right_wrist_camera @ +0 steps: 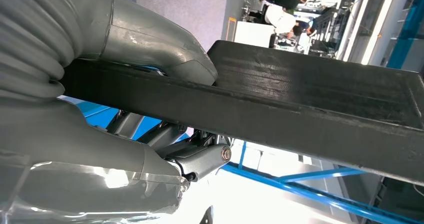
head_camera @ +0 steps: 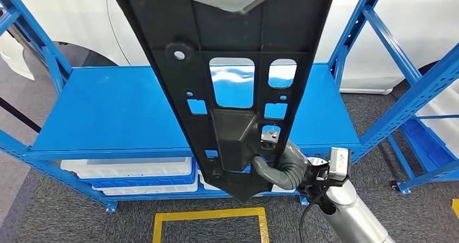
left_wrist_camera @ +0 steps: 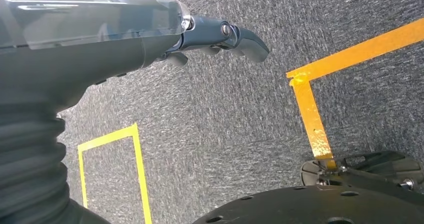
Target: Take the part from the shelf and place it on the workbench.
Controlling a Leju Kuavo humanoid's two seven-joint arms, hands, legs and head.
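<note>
A blue metal shelf [head_camera: 113,110] stands on grey carpet [head_camera: 65,221], its bare blue deck facing the camera, with white bins [head_camera: 130,170] tucked on the level below. Yellow floor tape [head_camera: 208,216] marks a box on the carpet in front, and a white car body [head_camera: 379,32] sits behind the rack. The black plastic part [head_camera: 233,64], a long tapered panel with cut-outs, is held up in front of the shelf, blocking its middle. The right hand [head_camera: 284,164] grips its narrow lower end, thumb on one face and fingers behind. The left hand [left_wrist_camera: 220,37] hangs over the carpet holding nothing, fingers loosely extended
</note>
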